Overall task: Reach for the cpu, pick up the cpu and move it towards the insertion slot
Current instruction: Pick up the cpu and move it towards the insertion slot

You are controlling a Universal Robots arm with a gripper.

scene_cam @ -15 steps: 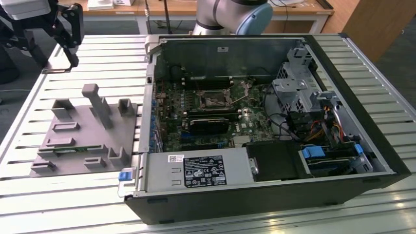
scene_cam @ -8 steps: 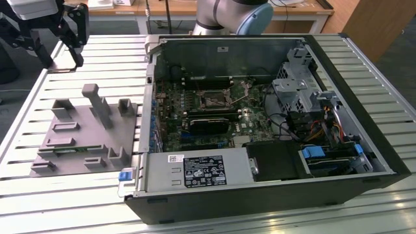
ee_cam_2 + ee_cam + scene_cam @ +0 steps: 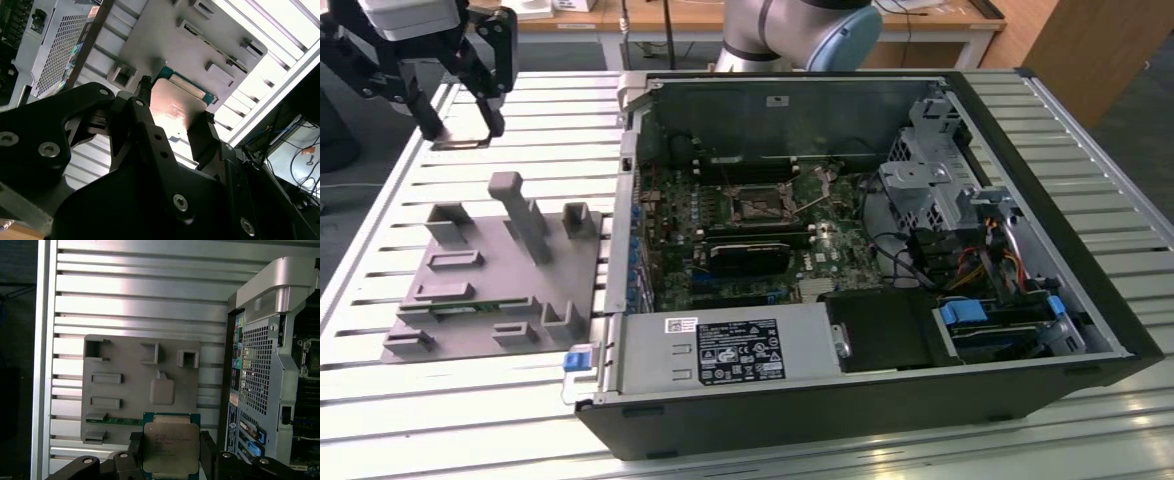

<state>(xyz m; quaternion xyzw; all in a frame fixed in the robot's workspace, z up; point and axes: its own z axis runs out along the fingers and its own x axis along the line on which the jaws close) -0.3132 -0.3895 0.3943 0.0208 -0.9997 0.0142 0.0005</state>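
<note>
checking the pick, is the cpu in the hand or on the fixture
In the hand: the flat square silvery cpu sits between the black hand's fingers in both wrist views, clear of the grey fixture.

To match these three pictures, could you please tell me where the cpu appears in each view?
Exterior view: cpu edge-on between the jaws, far on the exterior view's left, beyond the grey fixture.
Second wrist view: cpu between the jaws, shiny top showing, fixture behind it.
First wrist view: cpu between the jaws, overlapping the fixture's edge.
Shared landmark: the grey fixture.
</note>
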